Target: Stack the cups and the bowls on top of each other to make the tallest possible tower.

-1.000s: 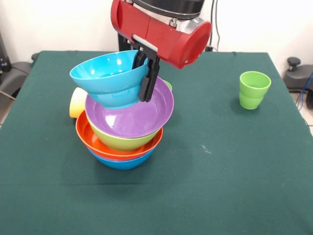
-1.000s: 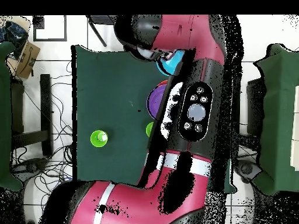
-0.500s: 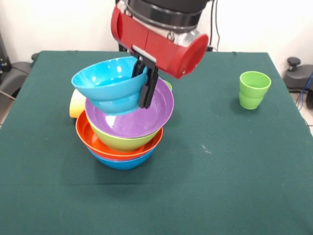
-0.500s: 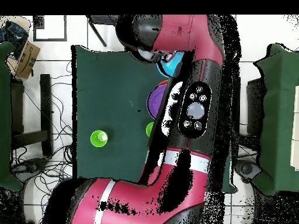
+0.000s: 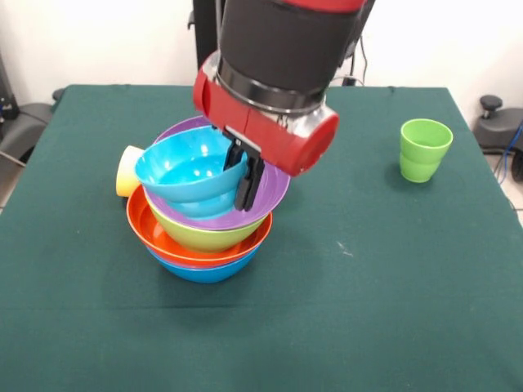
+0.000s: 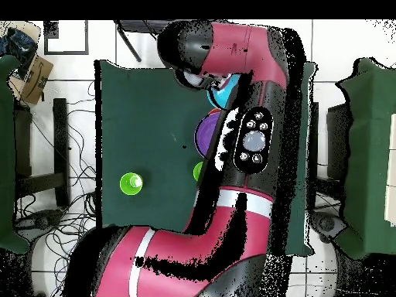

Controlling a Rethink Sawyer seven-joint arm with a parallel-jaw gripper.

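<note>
Green tabletop (image 5: 392,269): tool (image 5: 245,175) clamped on turquoise bowl (image 5: 189,170), tilted in the air

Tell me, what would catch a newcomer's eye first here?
The tower of bright bowls left of the table's middle: blue lowest, then orange, lime green and purple. Right above it the big red and black arm comes down, its gripper clamped on the rim of a turquoise bowl tilted in the air. Far to the right a light green cup stands alone.
</note>
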